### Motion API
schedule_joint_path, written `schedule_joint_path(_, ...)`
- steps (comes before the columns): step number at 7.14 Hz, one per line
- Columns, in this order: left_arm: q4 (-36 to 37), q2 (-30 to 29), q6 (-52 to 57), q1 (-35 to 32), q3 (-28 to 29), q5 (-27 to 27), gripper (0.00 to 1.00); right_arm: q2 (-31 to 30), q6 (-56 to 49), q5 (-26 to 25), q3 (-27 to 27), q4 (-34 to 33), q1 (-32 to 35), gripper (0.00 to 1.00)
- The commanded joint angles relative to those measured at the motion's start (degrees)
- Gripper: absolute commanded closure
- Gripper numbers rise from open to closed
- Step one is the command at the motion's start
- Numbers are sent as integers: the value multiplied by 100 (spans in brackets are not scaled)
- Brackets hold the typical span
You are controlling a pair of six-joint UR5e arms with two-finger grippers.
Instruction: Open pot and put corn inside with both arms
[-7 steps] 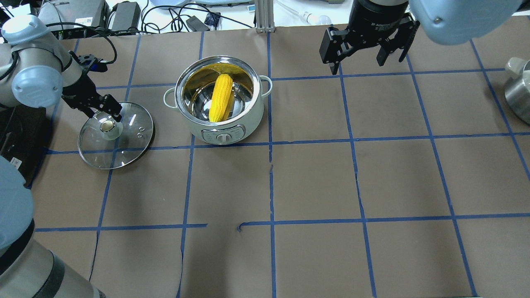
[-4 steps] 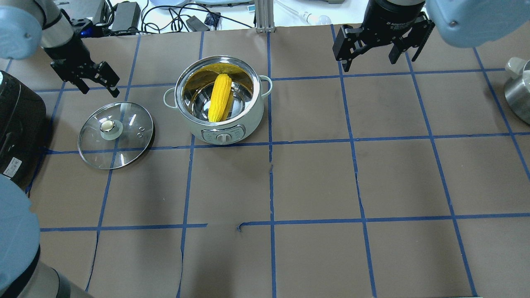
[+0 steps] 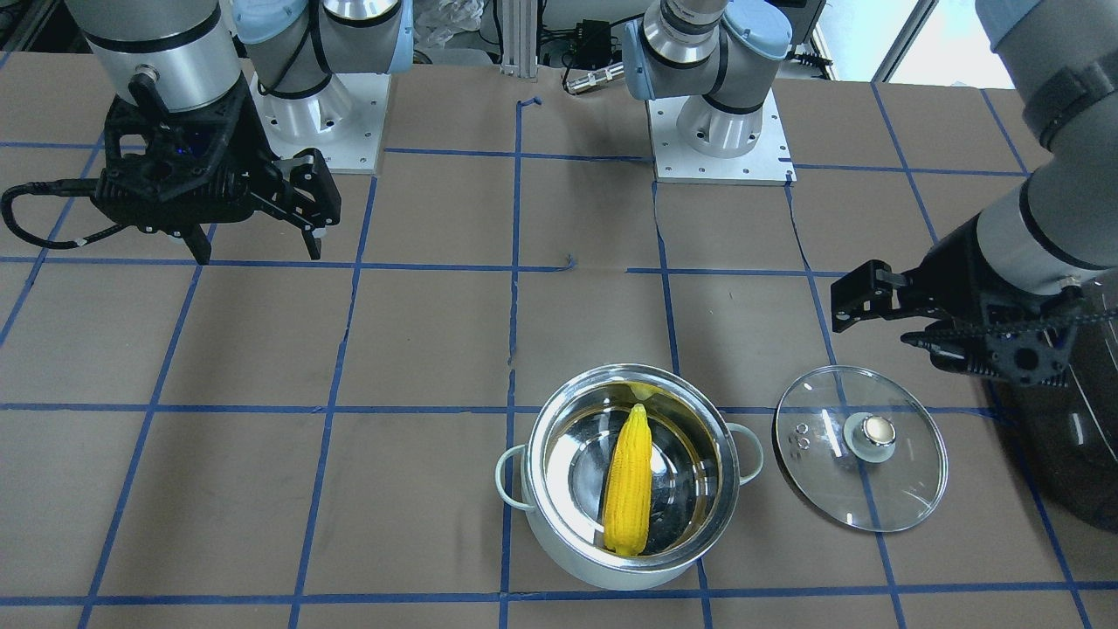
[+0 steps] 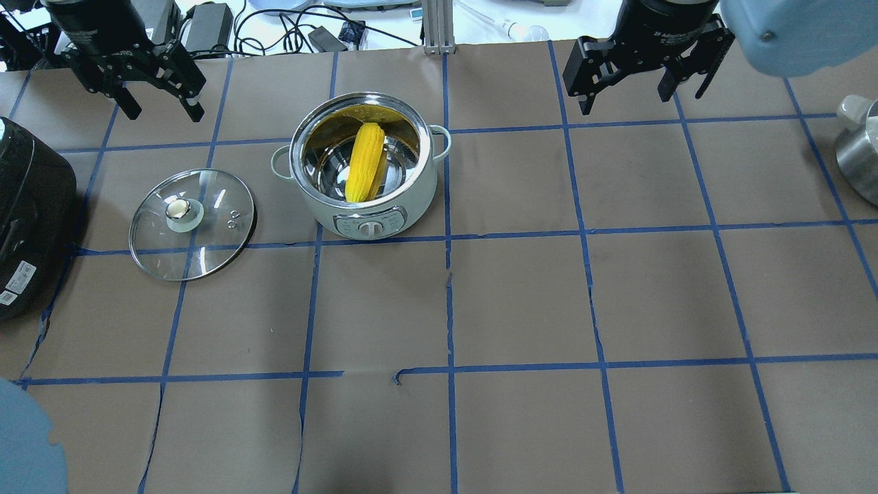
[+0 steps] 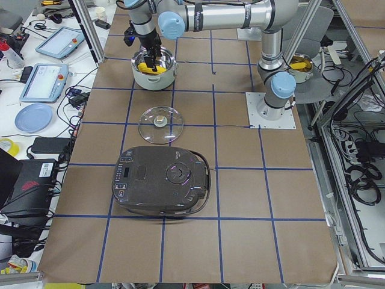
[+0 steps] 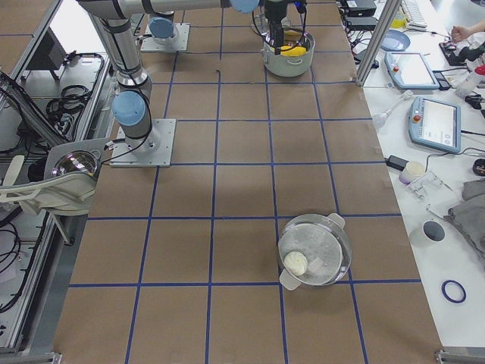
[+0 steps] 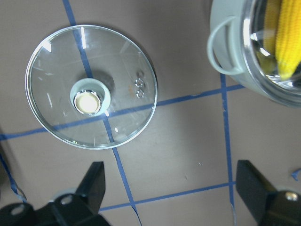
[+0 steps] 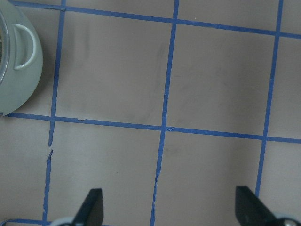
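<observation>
Since a second ago the left gripper (image 4: 164,111) has let go of the lid's knob and lifted away high over the table. The right gripper (image 4: 641,101) has drifted further toward the far right. Both now hang with fingers spread wide and nothing between them.

The table (image 4: 521,302) is bare brown paper with a blue tape grid across its whole near half and its middle. The big dark appliance (image 4: 31,219) crowds the left edge, close to the lid. A second steel pot (image 4: 861,165) sits at the right edge, well apart from everything else.

The pot (image 4: 411,199) stands uncovered in the far half, left of centre. The glass lid (image 4: 212,237) lies flat on the paper to its left, apart from it, knob (image 4: 180,211) up. The corn (image 4: 365,161) leans inside the pot, with its tip against the far wall.

The overhead view clips the appliance and the second pot. The exterior left view shows the appliance whole, and the exterior right view shows the second pot standing open. Only the overhead view shows the dial (image 4: 371,228) on the pot's near side. The left wrist view looks straight down on the lid.
</observation>
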Motion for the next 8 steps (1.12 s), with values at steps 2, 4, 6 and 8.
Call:
schedule_joint_path(2, -81, 75, -813, -183, -13, -52, 0, -18, -19, -49, 0, -18, -205, 0)
schedule_joint_path(4, -99, 75, -1010, -315, -40, -9, 0, -27, -10, -40, 9, -9, -268, 0)
schedule_joint_path(6, -72, 206, -1886, -910, -109, 35, 0, -27, -54, -31, 35, -35, -268, 0)
schedule_joint_path(8, 76, 539, -1688, -1089, -162, -192, 0, -36, -80, -22, 35, -88, -268, 0)
